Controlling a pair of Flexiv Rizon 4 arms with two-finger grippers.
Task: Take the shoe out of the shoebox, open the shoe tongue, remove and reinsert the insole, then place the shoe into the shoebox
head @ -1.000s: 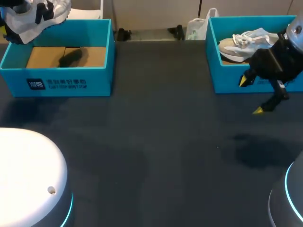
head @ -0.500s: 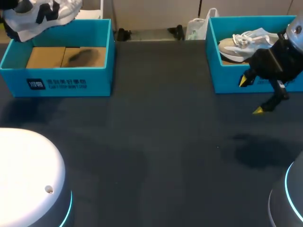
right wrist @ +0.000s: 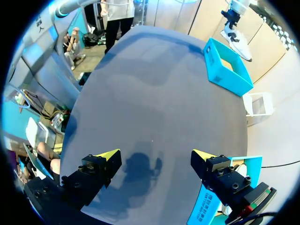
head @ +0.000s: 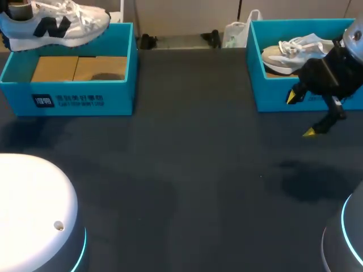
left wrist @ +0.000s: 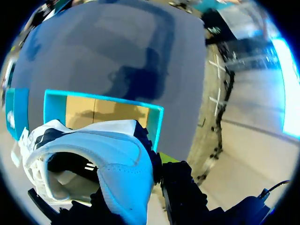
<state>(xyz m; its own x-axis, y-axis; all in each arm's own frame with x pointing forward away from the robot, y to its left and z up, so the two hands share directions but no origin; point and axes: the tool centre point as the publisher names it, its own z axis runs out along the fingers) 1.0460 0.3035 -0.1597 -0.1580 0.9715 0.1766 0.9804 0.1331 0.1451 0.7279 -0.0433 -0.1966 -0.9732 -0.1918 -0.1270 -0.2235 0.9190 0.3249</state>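
Note:
A white and grey shoe [head: 57, 25] with a black side mark hangs level above the back of the left blue shoebox [head: 74, 99], its toe pointing right. My left gripper [left wrist: 131, 199] is shut on the shoe's heel [left wrist: 108, 164], and the heel hides most of its fingers. Below the shoe, the box [left wrist: 101, 110] shows a bare cardboard floor. My right gripper [head: 300, 116] hangs open and empty above the table, just in front of the right shoebox [head: 272, 96]. In the right wrist view its fingers [right wrist: 156, 155] stand wide apart over bare tabletop.
The right blue shoebox holds a second pale shoe [head: 295, 50]. Dark tabletop [head: 187, 170] stretches between the two boxes. Rounded white robot bases sit at the near left [head: 34, 215] and near right [head: 346, 238] corners.
The held shoe has swung from tilted to level and shifted right over the left box. Its shadow on the box floor slid right. The right arm has not moved.

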